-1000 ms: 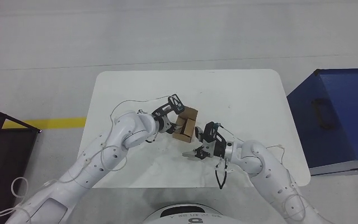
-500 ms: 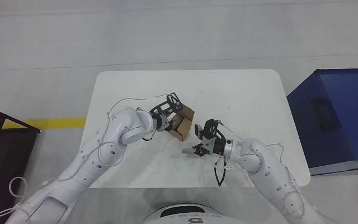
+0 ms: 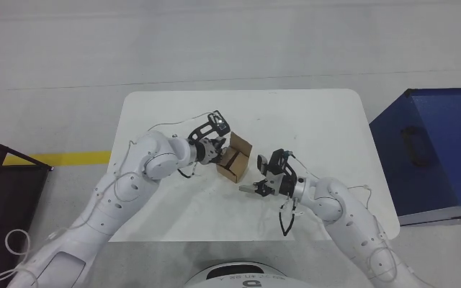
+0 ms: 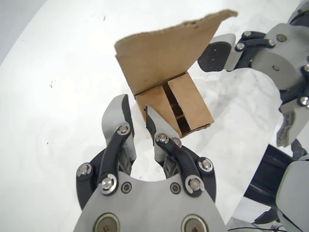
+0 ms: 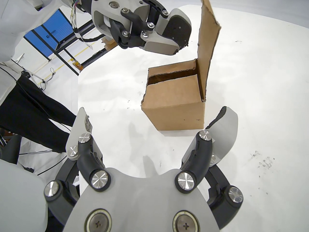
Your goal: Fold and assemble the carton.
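Nearest, the right gripper (image 3: 255, 175) sits low over the white table (image 3: 310, 122), its fingers spread wide and empty, just near-right of the carton (image 3: 235, 160). The small brown carton stands near the table's middle, with two flaps folded in and one flap (image 5: 207, 37) upright. At its far-left side is the left gripper (image 3: 215, 149), fingers narrowly parted, holding nothing.

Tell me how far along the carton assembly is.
Done: the carton stands as a box on the table, two flaps folded in with a gap between. In hand: nothing; the left gripper is nearly closed and the right gripper open, both near it. Left: the tall flap stands upright, to be folded down.
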`<state>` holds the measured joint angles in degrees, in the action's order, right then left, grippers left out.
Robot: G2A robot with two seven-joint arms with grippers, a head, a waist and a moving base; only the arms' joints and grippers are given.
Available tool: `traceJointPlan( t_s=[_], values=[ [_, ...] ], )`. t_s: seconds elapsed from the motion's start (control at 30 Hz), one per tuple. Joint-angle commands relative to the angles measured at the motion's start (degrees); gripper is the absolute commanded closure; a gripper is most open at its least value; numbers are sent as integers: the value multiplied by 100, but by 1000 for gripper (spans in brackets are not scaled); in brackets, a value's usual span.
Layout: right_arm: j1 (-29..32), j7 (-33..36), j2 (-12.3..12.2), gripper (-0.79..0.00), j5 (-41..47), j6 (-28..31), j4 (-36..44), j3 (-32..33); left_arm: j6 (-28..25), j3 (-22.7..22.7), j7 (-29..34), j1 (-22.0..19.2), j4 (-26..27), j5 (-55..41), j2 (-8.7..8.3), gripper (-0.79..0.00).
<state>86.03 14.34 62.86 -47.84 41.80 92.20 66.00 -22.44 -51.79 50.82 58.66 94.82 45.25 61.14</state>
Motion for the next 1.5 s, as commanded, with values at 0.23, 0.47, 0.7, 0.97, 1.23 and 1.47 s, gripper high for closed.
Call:
traceJointPlan(
  t_s=[0.23,0.47,0.7,0.97,1.23,1.47],
  values=[
    [85,-124,-29,-776,-54,-42,87,78,361,-931,405,512,-66,-1612,-163,-785],
    [154,-301,-44,-748,-81,13,35,99,418,-986,770,524,-188,-1765,-202,-785],
    [261,-471,-71,-748,-137,79,-5,177,440,-442,685,262,-463,-1344,-97,-680],
    [442,-640,-116,-760,-216,163,34,325,489,262,439,-166,-833,-1008,112,-502],
    [560,-739,-155,-763,-258,245,40,449,435,618,390,-447,-1113,-1069,262,-231],
    [568,-765,-176,-767,-264,295,28,499,271,769,353,-593,-1192,-1086,338,0]
  ],
)
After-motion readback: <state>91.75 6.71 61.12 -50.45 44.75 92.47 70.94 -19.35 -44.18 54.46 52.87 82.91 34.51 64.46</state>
